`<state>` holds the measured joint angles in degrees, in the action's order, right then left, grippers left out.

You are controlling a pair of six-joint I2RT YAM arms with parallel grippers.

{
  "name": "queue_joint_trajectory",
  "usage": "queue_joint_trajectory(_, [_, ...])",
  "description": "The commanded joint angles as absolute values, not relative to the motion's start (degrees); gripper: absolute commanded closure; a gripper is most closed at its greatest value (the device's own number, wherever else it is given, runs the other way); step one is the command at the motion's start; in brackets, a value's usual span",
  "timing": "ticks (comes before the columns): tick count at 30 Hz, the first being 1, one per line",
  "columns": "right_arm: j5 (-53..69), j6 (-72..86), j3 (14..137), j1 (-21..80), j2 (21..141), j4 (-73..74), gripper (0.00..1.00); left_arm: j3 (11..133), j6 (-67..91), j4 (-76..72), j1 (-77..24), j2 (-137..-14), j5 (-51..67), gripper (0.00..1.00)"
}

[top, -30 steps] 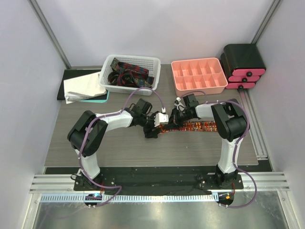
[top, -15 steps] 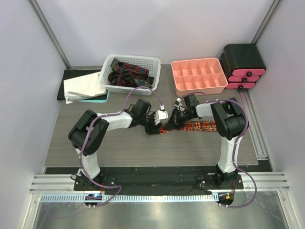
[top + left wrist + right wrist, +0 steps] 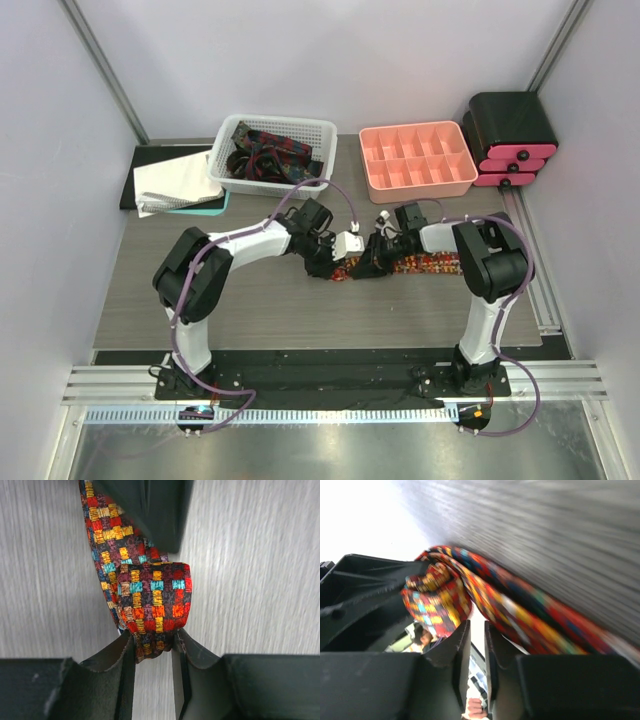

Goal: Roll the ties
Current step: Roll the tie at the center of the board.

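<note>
Open room: the table (image 3: 260,305) lies bare along its near edge and toward the near-left corner; the far edge is crowded.
Tie's place: the red patterned tie (image 3: 425,265) lies flat near the middle of the table, toward the right edge.
Long axis: it runs parallel to the near edge, with the flat length stretching toward the right edge and the rolled end (image 3: 152,595) pointing toward the left edge.
Left gripper (image 3: 152,647): clamped on the lower rim of the rolled end, one finger on each side.
Right gripper (image 3: 476,627): fingers drawn almost together with a thin slit between them and nothing seen inside it; the tips sit at the strip just beside the roll.
Arms: both wrists meet over the rolled end, very close together.
Far edge: a white basket (image 3: 318,130) holding more ties (image 3: 265,155), with a pink divided tray (image 3: 417,185) beside it.
Far-right corner: a black and pink drawer unit (image 3: 510,135).
Far-left corner: a white cloth (image 3: 170,182) on a dark mat (image 3: 130,190).
In the way: nothing lies on the table between the tie and the near edge.
</note>
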<state>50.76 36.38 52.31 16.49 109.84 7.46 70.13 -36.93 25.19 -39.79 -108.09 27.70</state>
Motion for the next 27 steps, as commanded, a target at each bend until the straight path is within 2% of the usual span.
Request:
queue_joint_trajectory(1, [47.9, 29.9, 56.0, 12.0, 105.5, 14.5, 0.75, 72.9, -40.1, 32.3, -39.3, -108.9, 25.1, 0.84])
queue_joint_trajectory(13, [35.3, 21.6, 57.9, 10.5, 111.9, 22.4, 0.73, 75.1, -39.1, 32.9, -38.3, -109.6, 24.3, 0.85])
queue_joint_trajectory(20, [34.4, 17.9, 55.6, 10.0, 113.4, 28.2, 0.74, 75.5, -36.4, 31.0, -37.4, -107.1, 23.3, 0.85])
queue_joint_trajectory(25, [35.2, 17.9, 56.6, 10.0, 112.3, 27.8, 0.74, 79.3, -38.8, 36.3, -38.8, -111.6, 21.2, 0.85])
queue_joint_trajectory(27, [38.9, 20.5, 56.1, 10.0, 109.8, 24.8, 0.74, 80.4, -39.9, 38.6, -39.6, -113.8, 20.0, 0.86])
